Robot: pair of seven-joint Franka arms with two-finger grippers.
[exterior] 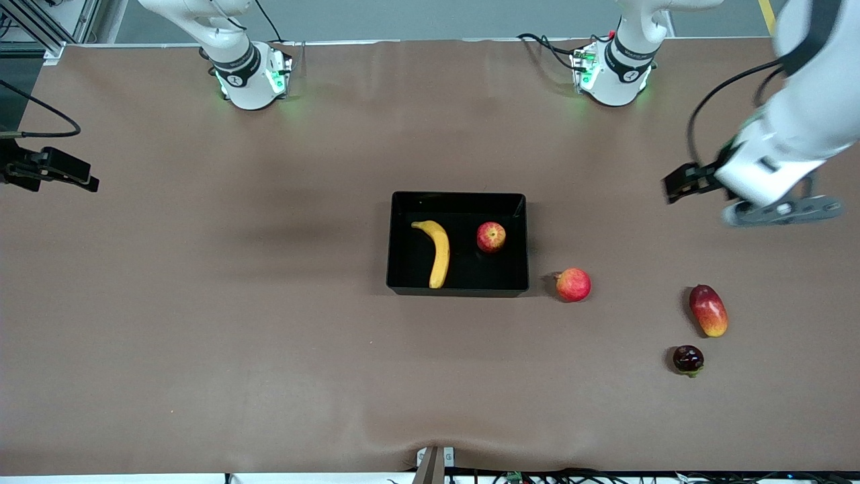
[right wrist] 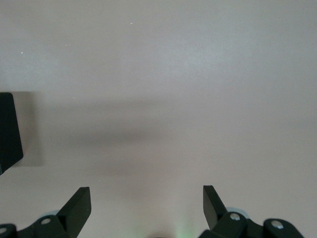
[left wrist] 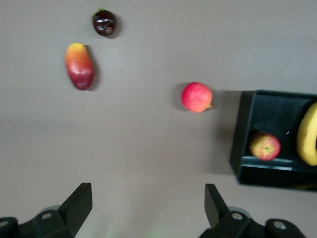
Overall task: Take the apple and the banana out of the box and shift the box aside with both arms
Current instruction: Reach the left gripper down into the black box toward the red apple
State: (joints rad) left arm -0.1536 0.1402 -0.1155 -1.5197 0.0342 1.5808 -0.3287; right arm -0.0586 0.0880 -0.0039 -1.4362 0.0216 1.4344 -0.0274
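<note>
Curved banana (exterior: pixel 437 253) and round apple (exterior: pixel 491 236) lie in the low-walled black box (exterior: pixel 459 290); left claw (left wrist: pixel 148 210) and right claw (right wrist: pixel 147 210) gape empty.

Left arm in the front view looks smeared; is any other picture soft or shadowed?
Front view: left gripper and its arm motion-blurred. Left wrist view: slightly soft, yet apple and banana readable in the box. Right wrist view: broad dark shadow across bare table.
</note>
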